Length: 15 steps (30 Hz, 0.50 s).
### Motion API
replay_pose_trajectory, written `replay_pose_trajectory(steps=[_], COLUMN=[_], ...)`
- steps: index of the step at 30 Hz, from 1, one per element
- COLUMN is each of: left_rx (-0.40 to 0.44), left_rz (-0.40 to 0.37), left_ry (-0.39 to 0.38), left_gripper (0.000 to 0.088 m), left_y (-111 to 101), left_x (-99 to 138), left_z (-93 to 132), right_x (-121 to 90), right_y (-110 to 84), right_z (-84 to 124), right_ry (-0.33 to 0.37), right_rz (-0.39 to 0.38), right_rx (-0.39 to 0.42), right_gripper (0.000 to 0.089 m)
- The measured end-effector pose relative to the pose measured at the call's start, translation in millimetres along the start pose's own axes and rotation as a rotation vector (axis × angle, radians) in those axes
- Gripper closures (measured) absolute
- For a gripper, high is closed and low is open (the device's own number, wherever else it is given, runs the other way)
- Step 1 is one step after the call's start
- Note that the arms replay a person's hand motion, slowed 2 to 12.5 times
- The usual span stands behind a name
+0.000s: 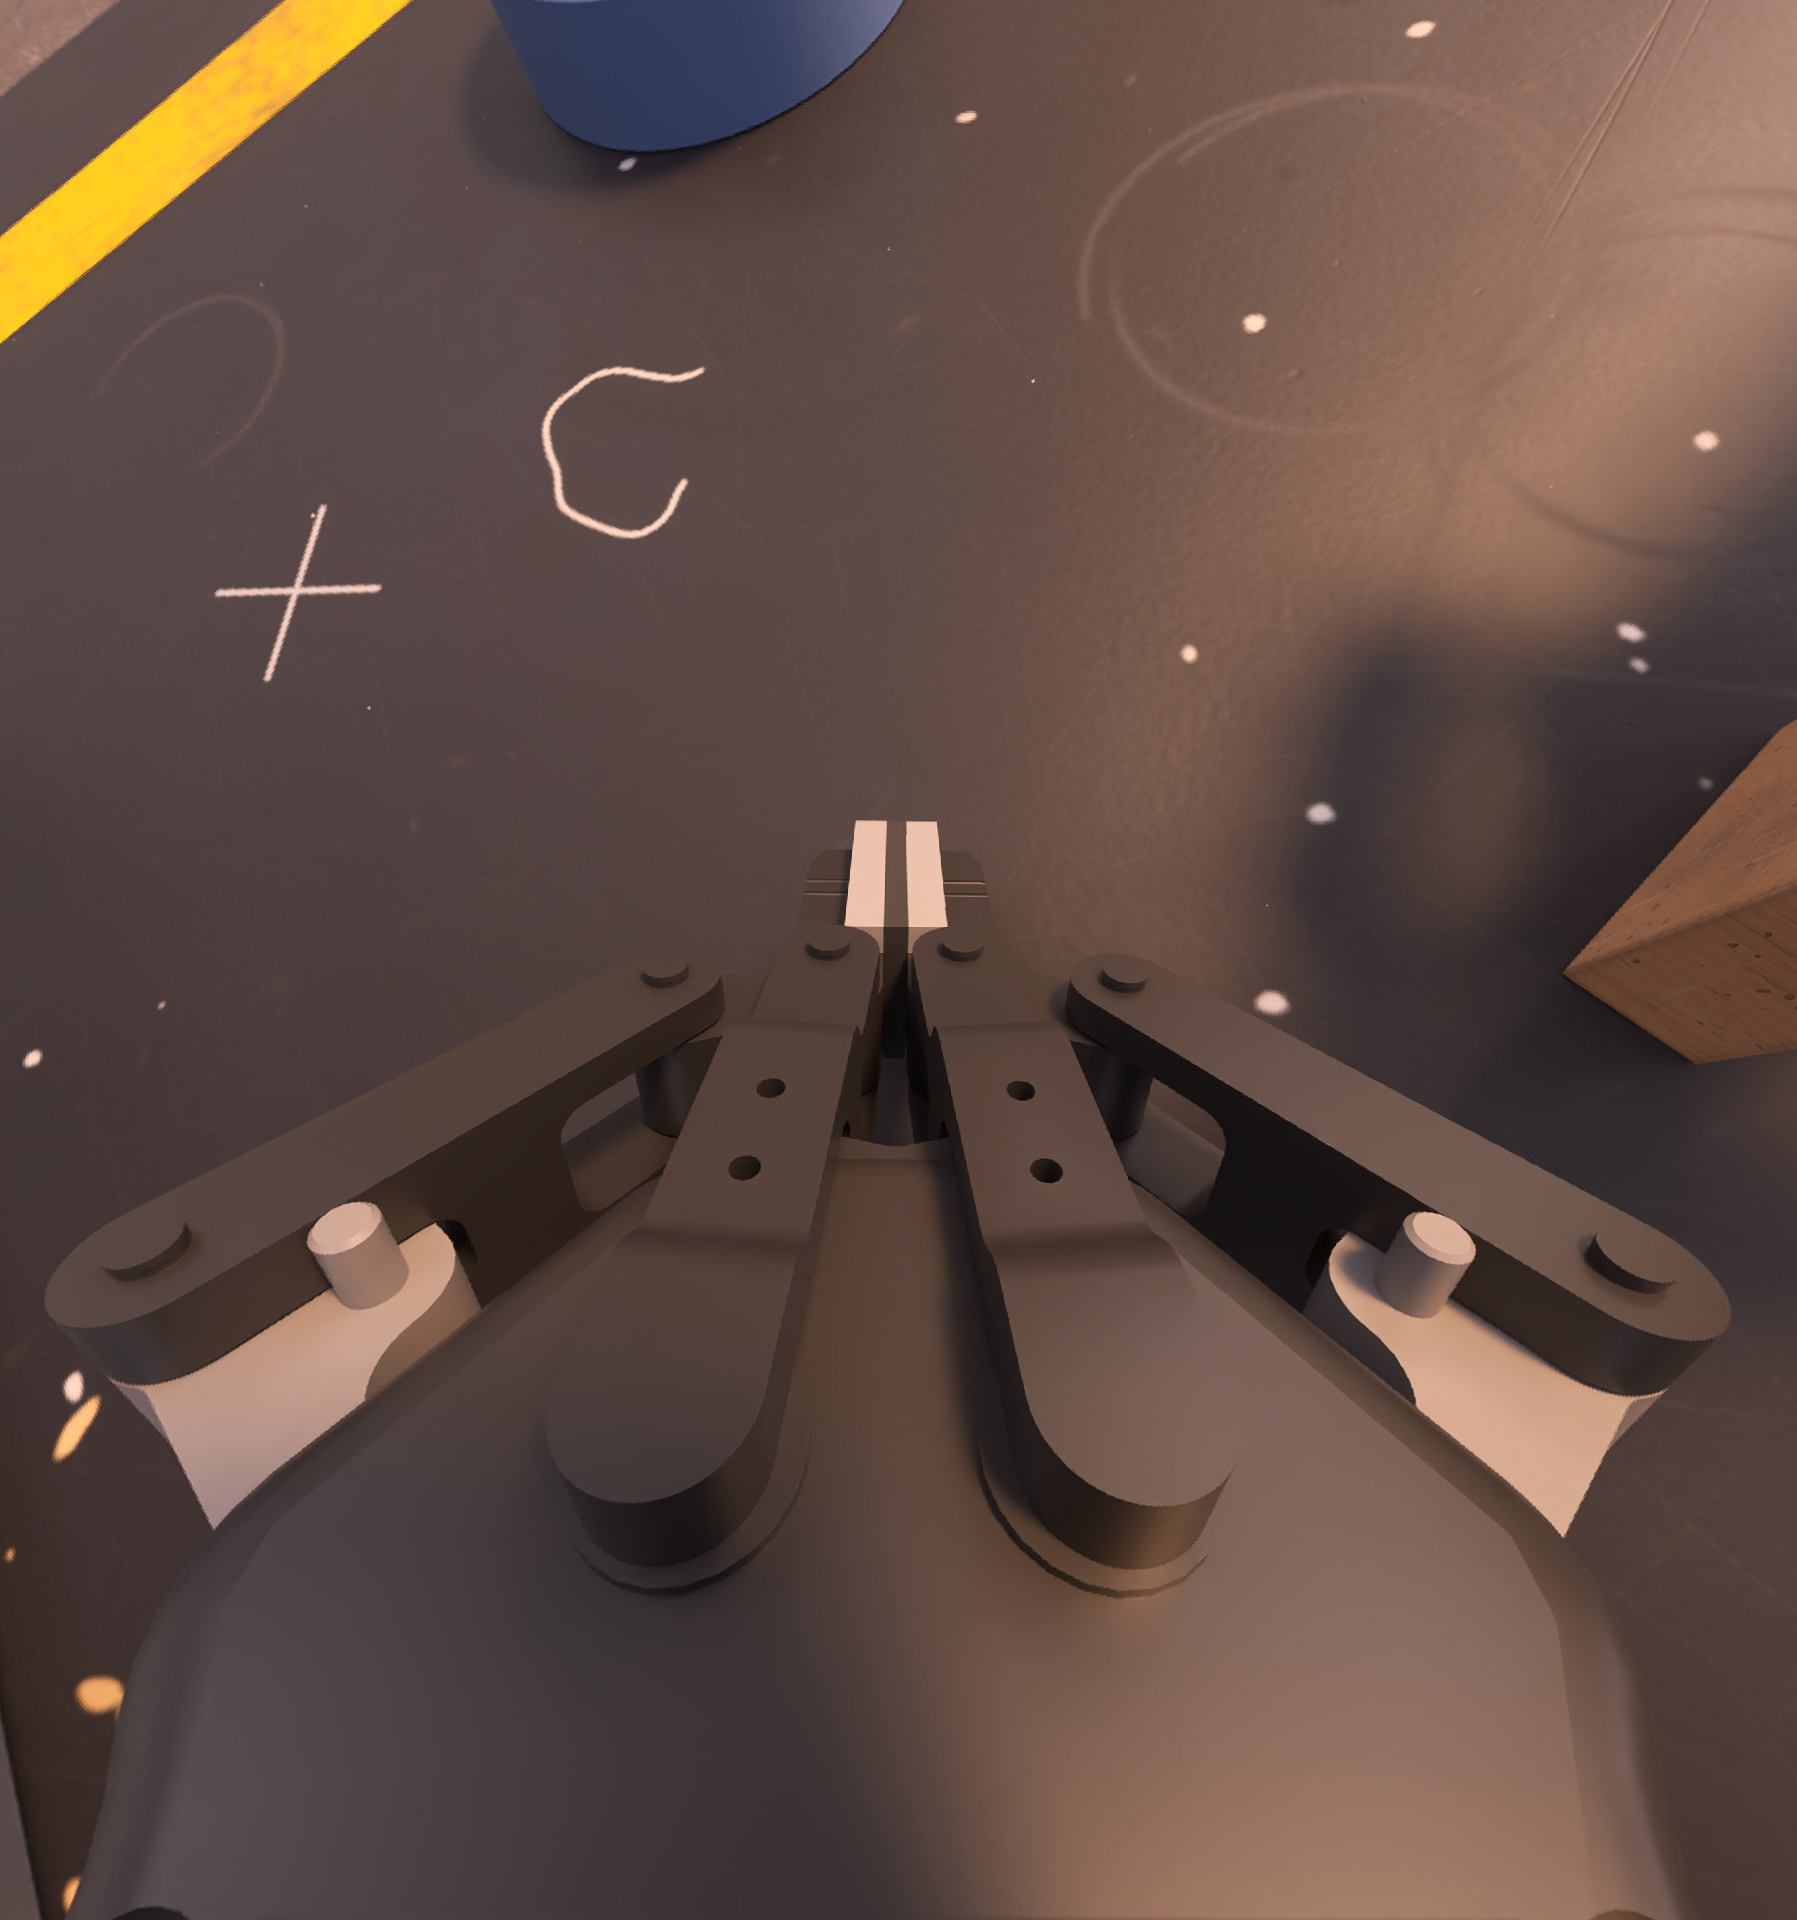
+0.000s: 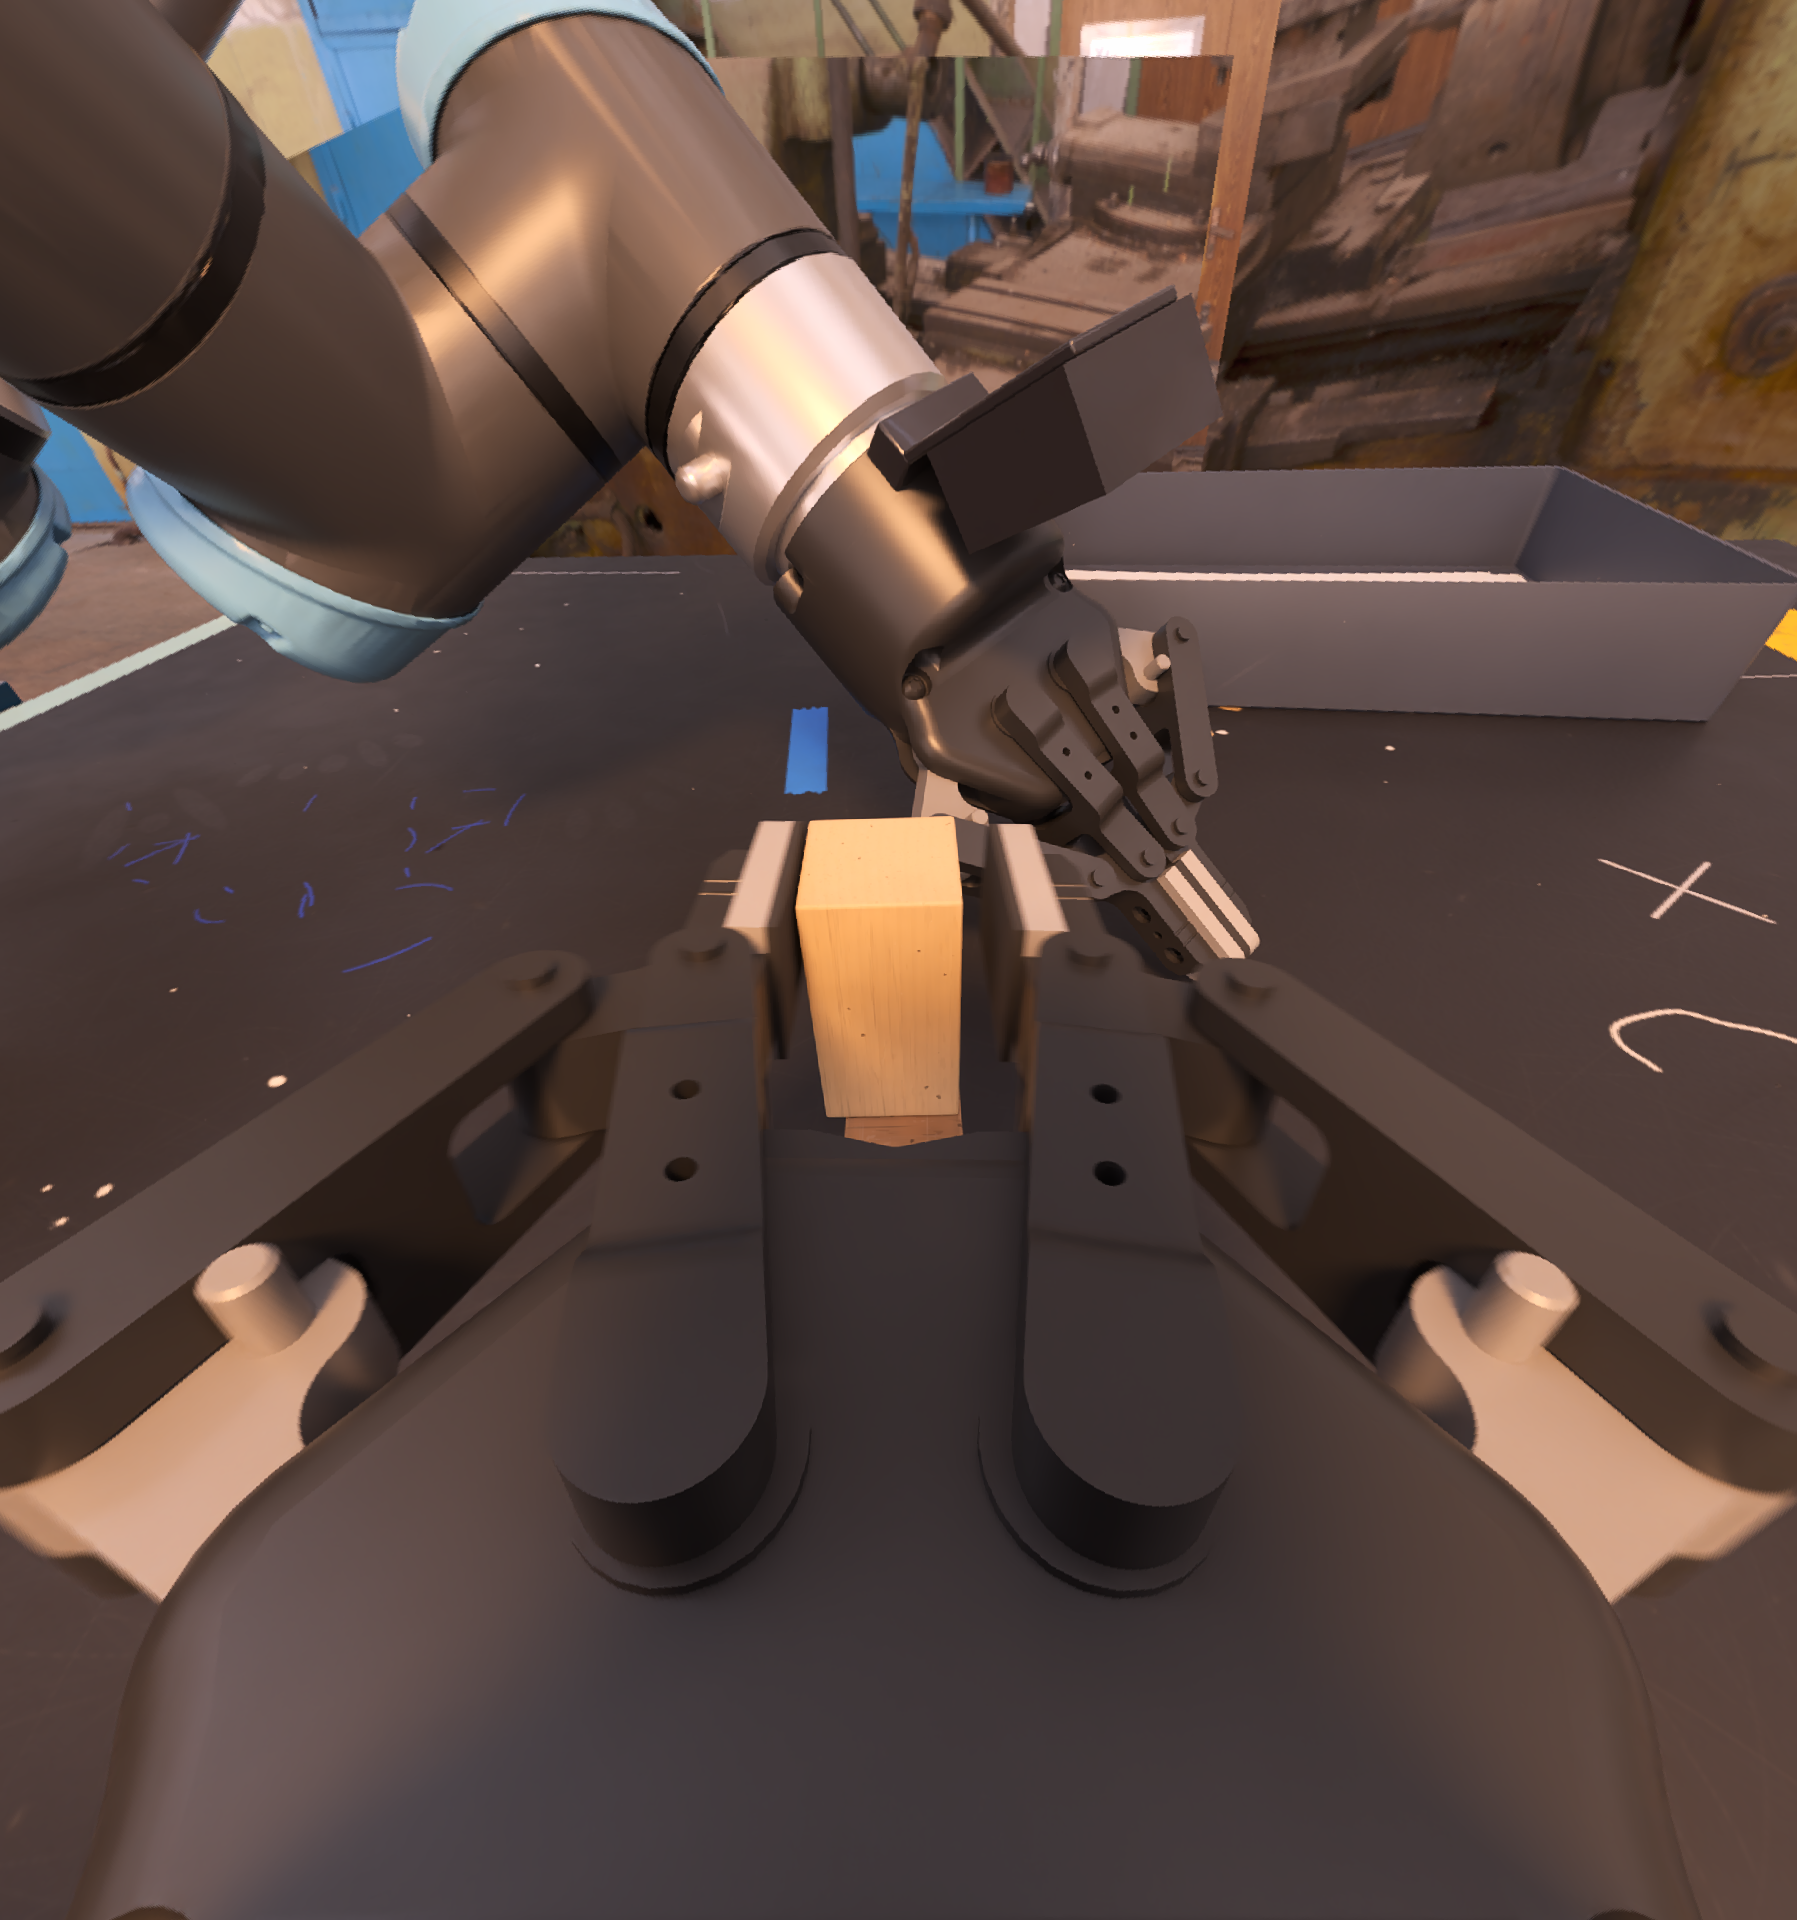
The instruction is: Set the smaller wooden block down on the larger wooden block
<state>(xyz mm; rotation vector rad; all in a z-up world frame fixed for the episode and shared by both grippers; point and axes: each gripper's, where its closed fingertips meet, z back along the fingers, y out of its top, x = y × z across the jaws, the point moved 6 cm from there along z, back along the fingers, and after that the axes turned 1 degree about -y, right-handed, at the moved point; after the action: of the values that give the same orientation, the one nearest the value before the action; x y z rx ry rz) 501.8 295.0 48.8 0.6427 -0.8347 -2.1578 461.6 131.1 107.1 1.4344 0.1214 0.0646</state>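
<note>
In the left wrist view we see our left tool point(image 1: 895, 873) with its pale pads pressed together, nothing between them, hanging over the dark desk point(image 1: 977, 582). To its right, well apart from the fingertips, a corner of the larger wooden block point(image 1: 1746, 914) comes in from the picture's edge and rests on the desk. Ahead and to the left lie a chalk cross point(image 1: 296, 590) and a chalk curl point(image 1: 613, 452); farther ahead stands a blue container point(image 1: 696, 73), and a yellow stripe point(image 1: 146, 177) runs along the desk's far left.

In the right wrist view our right tool point(image 2: 878, 883) has the smaller wooden block point(image 2: 878, 966) standing upright between its fingers. The left pad lies against the block; on the right a thin dark gap seems to show, so we cannot tell whether the grip is tight. Just under the block a sliver of darker wood peeks out. Beyond and slightly right, the left tool point(image 2: 1211, 920) hangs closed. A grey tray point(image 2: 1445, 644) sits far ahead to the right, and a blue tape strip point(image 2: 807, 750) lies ahead.
</note>
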Motion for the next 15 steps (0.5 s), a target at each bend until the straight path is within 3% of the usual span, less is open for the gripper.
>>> replay_pose_trajectory(steps=[2,7,15], left_rx=[0.000,0.000,-0.001], left_rz=[0.000,0.000,0.001], left_ry=[0.000,0.000,-0.001], left_gripper=[0.0882,0.0882,0.0882], left_y=[0.0,0.0,-0.2], left_x=[0.0,0.0,0.1], left_z=[0.0,0.0,0.1], right_x=[0.1,1.0,4.4], right_y=[0.5,3.1,8.4], right_z=[0.0,1.6,7.3], right_ry=[0.002,0.010,-0.013], right_rz=[-0.010,-0.039,-0.065], right_rx=[0.007,0.035,0.081], right_gripper=[0.0462,0.0314,0.0266])
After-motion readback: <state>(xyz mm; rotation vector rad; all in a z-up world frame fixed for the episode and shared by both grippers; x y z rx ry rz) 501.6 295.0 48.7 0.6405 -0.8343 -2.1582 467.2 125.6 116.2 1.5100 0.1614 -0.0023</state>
